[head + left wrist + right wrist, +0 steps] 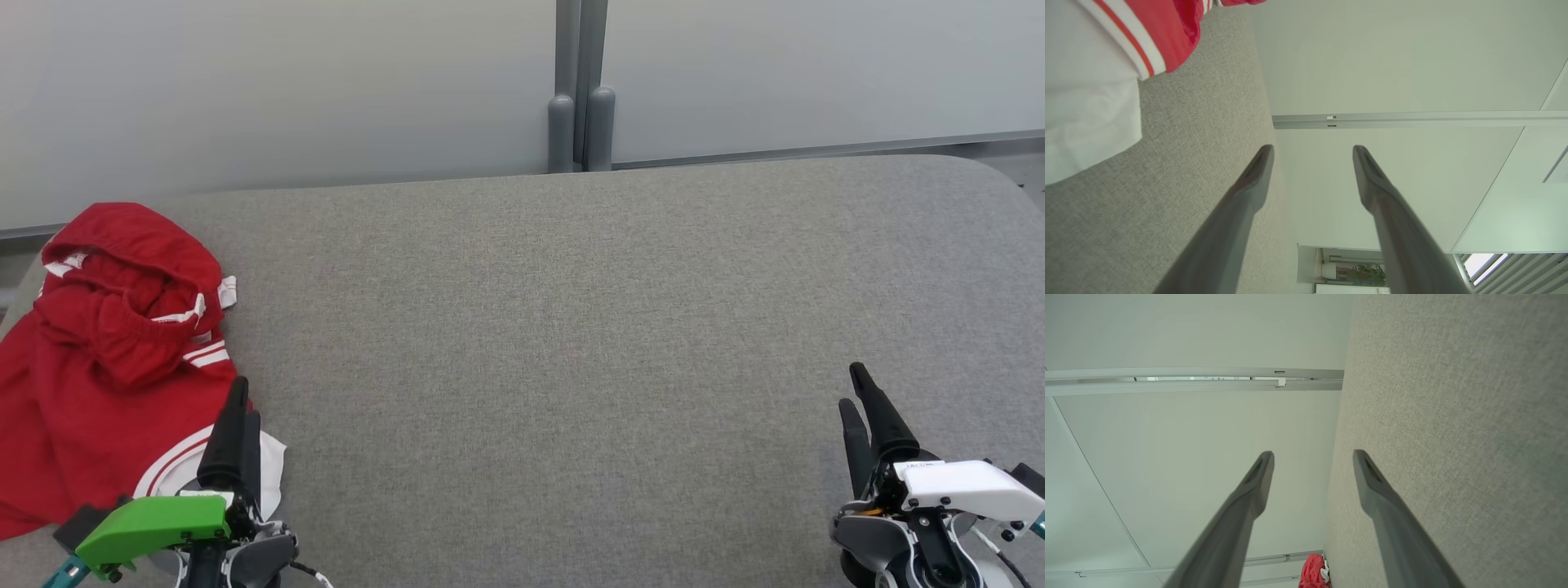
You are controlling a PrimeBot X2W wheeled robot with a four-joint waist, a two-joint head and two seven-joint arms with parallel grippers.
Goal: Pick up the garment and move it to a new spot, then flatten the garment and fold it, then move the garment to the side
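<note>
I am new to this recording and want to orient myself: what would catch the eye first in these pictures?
A crumpled red garment with white stripes lies at the left edge of the wide grey fabric-covered surface. The left claw, under a green cover, stands open at the garment's near white hem. The right claw, under a white cover, stands open at the lower right, far from it.

A grey fabric-covered table (571,327) spans the foreground. Behind it stand pale frosted wall panels (286,82), joined at twelve o'clock by a grey post (580,82). Light falls soft and even.
</note>
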